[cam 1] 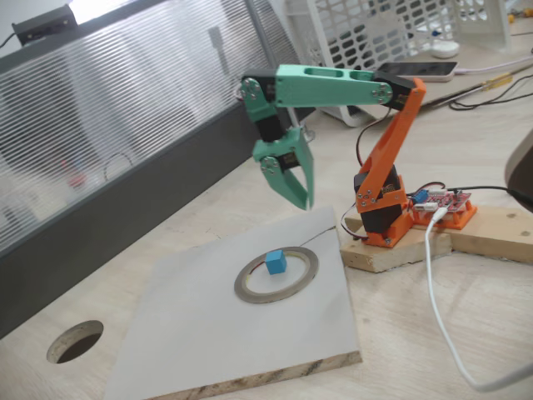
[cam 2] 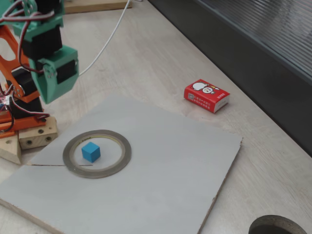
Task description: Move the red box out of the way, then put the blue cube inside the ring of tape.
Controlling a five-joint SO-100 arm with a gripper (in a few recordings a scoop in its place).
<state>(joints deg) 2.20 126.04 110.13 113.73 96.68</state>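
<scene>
The blue cube sits inside the ring of tape; the red box lies well off the board. Your gripper hangs above, empty, jaws nearly closed. Retreat upward without brushing the ring.

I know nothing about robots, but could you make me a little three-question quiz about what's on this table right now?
1. True or false: the tiny bright-blue cube lies inside the flat grey-metallic ring of tape.
2. Where is the small red carton with the white cartoon figure? A) inside the ring B) on the bare table beyond the pale board C) in the gripper
3. Fill in: the green two-finger gripper hangs ____ the ring, holding nothing.

Key: 1 true. 2 B; the carton lies off the board, apart from the ring. 3 above; it touches neither ring nor cube.
</scene>
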